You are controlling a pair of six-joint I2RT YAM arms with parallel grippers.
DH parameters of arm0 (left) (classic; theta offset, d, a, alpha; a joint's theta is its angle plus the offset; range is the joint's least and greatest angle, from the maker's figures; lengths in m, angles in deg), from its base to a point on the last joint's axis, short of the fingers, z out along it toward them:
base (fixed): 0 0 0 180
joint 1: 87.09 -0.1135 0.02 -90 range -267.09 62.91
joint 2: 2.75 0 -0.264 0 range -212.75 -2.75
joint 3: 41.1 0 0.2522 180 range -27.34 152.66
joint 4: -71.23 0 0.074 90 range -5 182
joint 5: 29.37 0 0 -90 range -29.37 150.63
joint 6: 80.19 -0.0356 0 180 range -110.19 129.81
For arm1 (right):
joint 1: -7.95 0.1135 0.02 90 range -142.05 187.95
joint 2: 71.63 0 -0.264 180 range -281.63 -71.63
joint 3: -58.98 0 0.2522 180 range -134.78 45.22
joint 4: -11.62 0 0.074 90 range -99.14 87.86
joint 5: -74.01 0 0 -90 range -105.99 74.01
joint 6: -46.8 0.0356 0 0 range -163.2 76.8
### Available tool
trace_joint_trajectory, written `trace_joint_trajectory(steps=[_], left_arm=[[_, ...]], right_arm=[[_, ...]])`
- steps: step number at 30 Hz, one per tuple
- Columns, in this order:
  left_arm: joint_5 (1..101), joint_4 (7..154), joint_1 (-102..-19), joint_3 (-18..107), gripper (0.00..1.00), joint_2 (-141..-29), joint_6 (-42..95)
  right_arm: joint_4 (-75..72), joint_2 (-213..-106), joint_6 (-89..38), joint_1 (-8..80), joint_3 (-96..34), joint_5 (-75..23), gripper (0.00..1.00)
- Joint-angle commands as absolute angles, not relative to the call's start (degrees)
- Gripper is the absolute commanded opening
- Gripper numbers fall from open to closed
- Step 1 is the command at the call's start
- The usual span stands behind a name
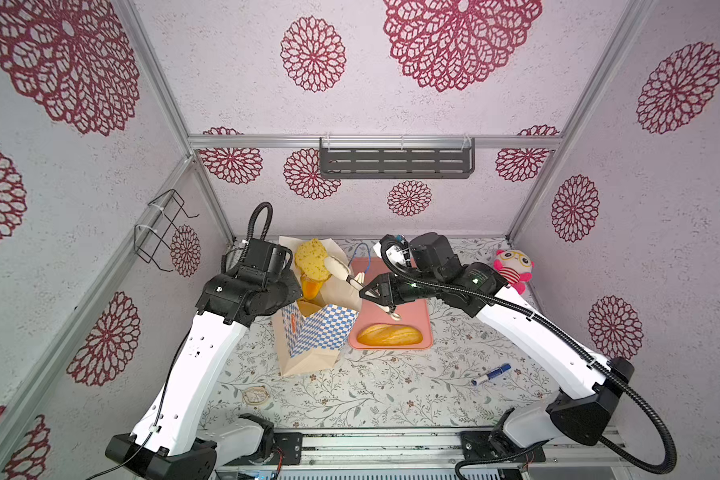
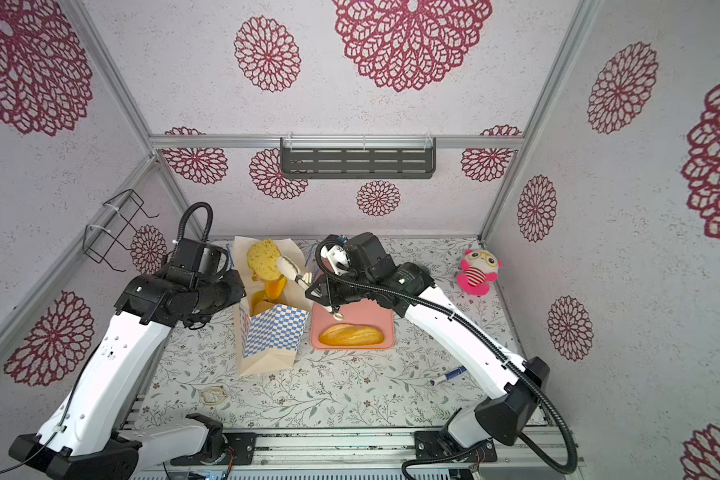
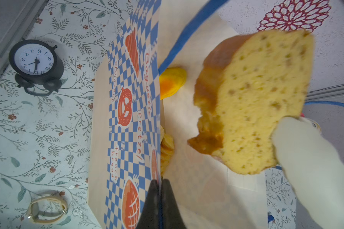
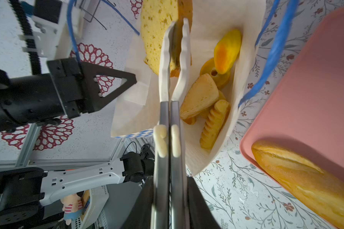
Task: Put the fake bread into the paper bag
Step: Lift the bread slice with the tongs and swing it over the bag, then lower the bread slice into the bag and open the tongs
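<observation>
Task judged well advanced: several pastries (image 4: pixel 199 97) lie inside the paper bag (image 1: pixel 316 332), which stands left of centre near the tabletop's far edge; left gripper (image 3: pixel 160 186) pressed together on the bag's rim; right gripper (image 4: pixel 170 190) clamped on tongs (image 4: pixel 165 111), which pinch a speckled slice (image 1: pixel 312 259) over the bag mouth, broad face upward; one long loaf (image 1: pixel 389 335) left to move, at the pink tray's (image 1: pixel 416 307) near edge, long axis along that edge.

The bag (image 1: pixel 312 332) stands just left of the tray (image 1: pixel 412 320). A loaf (image 1: pixel 389 335) lies on the tray; pastries (image 4: pixel 202 97) lie in the bag.
</observation>
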State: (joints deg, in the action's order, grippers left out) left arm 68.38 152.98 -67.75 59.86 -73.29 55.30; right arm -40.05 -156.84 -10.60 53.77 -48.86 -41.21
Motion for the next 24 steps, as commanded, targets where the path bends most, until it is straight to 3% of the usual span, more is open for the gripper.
trace_joint_trajectory(steps=[1,10,24], left_arm=[[68.37,149.86,-68.02,61.17,0.0,-72.81,55.44],[68.57,149.86,-68.03,60.35,0.0,-72.1,55.65],[68.8,150.21,-68.08,60.11,0.0,-71.48,55.51]], right_arm=[[-38.22,-155.4,-12.01,54.25,-50.28,-40.69,0.28],[-38.18,-155.94,-12.39,54.35,-50.72,-40.95,0.37],[-40.02,-150.26,-13.61,50.83,-56.46,-32.19,0.32]])
